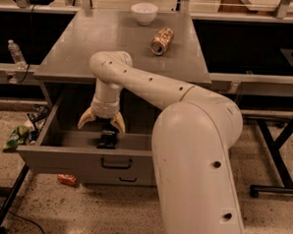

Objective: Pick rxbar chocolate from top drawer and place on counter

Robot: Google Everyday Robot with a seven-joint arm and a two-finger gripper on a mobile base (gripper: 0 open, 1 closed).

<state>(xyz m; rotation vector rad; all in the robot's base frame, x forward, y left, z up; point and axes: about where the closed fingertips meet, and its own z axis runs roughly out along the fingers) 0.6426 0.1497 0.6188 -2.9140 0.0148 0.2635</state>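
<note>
The top drawer (60, 156) is pulled out below the counter (91, 42). The rxbar chocolate (107, 139), a small black wrapped bar, lies on the drawer floor near the front panel. My gripper (102, 123) points down into the drawer, just above and slightly left and behind the bar. Its two tan fingers (85, 118) are spread open and hold nothing. The drawer's black handle (116, 163) shows at the centre of the front panel.
A crushed gold can (162, 40) and a white bowl (144, 12) sit on the counter's far part. A lower panel handle (127, 179) is under the drawer. A red wrapper (66, 179) and green litter (17, 136) lie on the floor; a water bottle (15, 54) stands left.
</note>
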